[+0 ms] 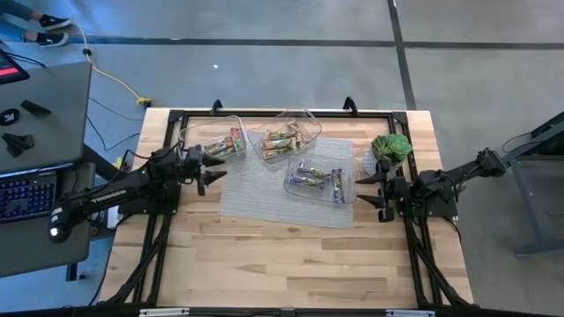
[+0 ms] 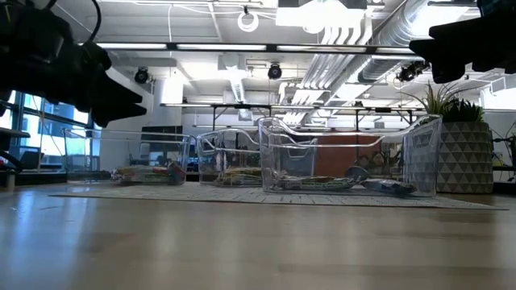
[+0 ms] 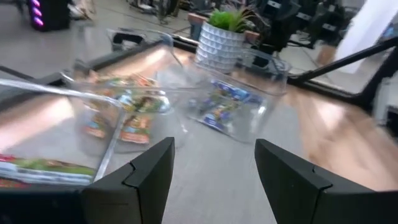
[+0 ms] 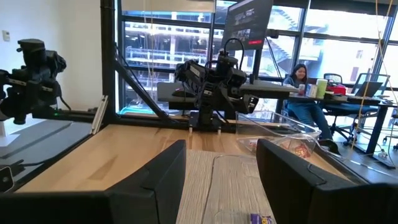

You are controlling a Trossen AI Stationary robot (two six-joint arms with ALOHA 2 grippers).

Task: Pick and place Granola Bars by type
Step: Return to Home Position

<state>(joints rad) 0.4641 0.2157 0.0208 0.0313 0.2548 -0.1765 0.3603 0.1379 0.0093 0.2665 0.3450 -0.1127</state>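
Granola bars lie sorted in three clear tubs on a grey mat. Red-pink bars fill the left tub, green-tan bars the middle one, and purple bars the right one. My left gripper hovers open beside the left tub, over the mat's left edge, and holds nothing. In its wrist view its gripper faces the tubs, with purple bars farther off. My right gripper waits open just right of the purple tub; its wrist view looks across the mat.
A green potted plant in a white pot stands at the mat's far right corner, close to my right gripper. Bare wood stretches along the table's near side. A person sits at a desk beyond the table. A keyboard desk stands to the left.
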